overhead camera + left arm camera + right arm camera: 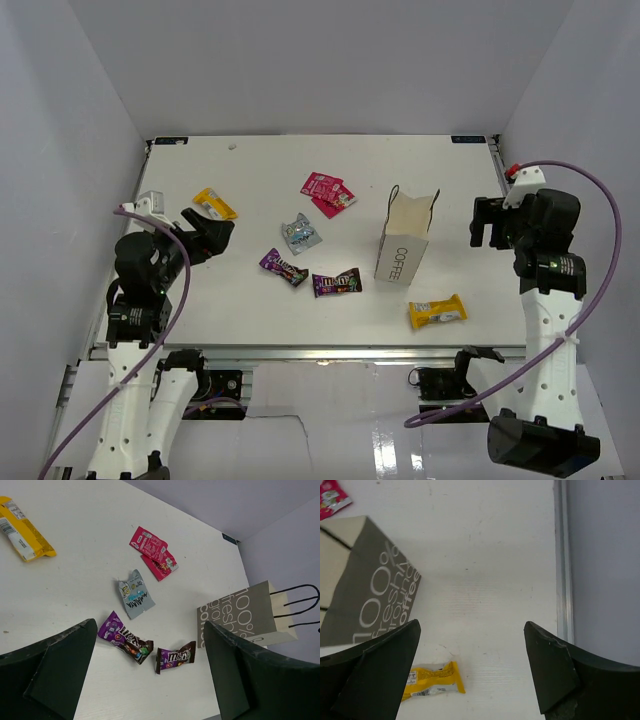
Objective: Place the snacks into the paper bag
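Observation:
The white paper bag (404,238) marked COFFEE stands upright and open at centre right; it also shows in the left wrist view (240,615) and the right wrist view (367,587). Snacks lie flat on the table: a yellow packet (215,204) at the left, two red-pink packets (328,192), a silver-blue packet (301,234), a purple packet (284,267), a dark brown packet (336,283) and a yellow packet (437,313) in front of the bag. My left gripper (215,234) is open and empty beside the left yellow packet. My right gripper (487,221) is open and empty, right of the bag.
White walls enclose the table (250,170) on the left, back and right. A metal rail (563,560) runs along the table's right edge. Purple cables hang from both arms.

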